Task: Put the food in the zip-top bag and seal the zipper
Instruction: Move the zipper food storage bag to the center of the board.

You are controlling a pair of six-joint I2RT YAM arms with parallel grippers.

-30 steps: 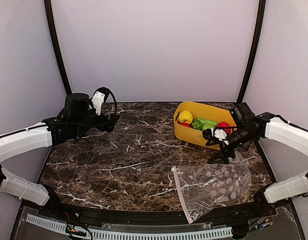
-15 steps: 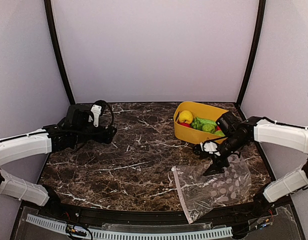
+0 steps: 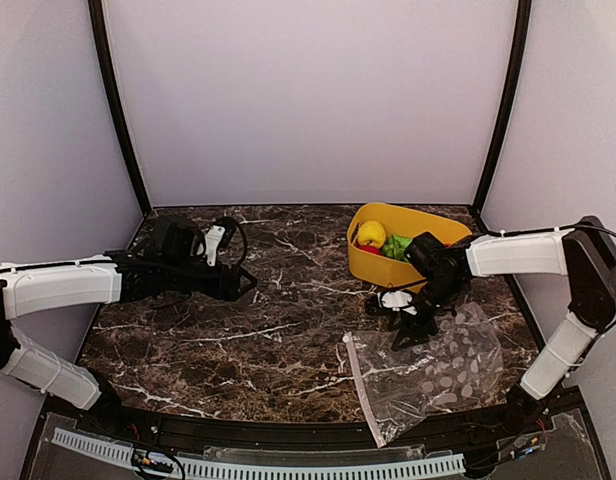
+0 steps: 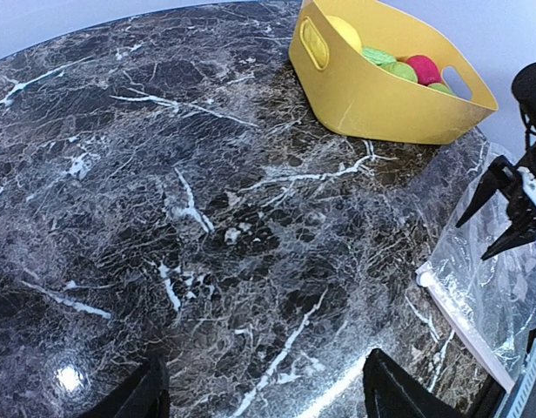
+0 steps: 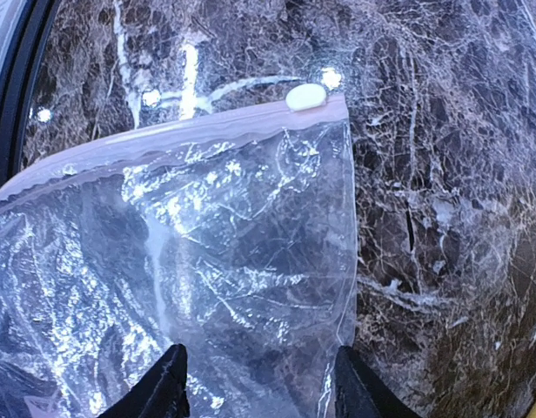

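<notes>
The food lies in a yellow tub: a yellow piece [image 3: 371, 234] [image 4: 342, 30], green pieces [image 3: 396, 245] [image 4: 385, 66] and two red ones [image 4: 422, 68]. The clear zip-top bag [image 3: 443, 370] [image 5: 207, 261] lies flat near the table's front right, with nothing in it. Its pinkish zipper [image 3: 360, 385] [image 5: 164, 135] runs along the left edge, with a white slider [image 5: 305, 96] at the far end. My right gripper [image 3: 388, 325] [image 5: 259, 366] hangs open just over the bag's far corner, holding nothing. My left gripper [image 3: 240, 284] [image 4: 264, 374] is open above bare marble at the left.
The yellow tub [image 3: 360, 262] [image 4: 372, 100] stands at the back right, just behind the bag. Dark marble table [image 3: 288, 330] spreads between the two arms. A black rim and a slotted white rail [image 3: 288, 465] border the near edge.
My right gripper left the tub, swung left and down over the bag's far corner, and its jaws narrowed. My left arm stretched right towards the table's middle and dropped lower.
</notes>
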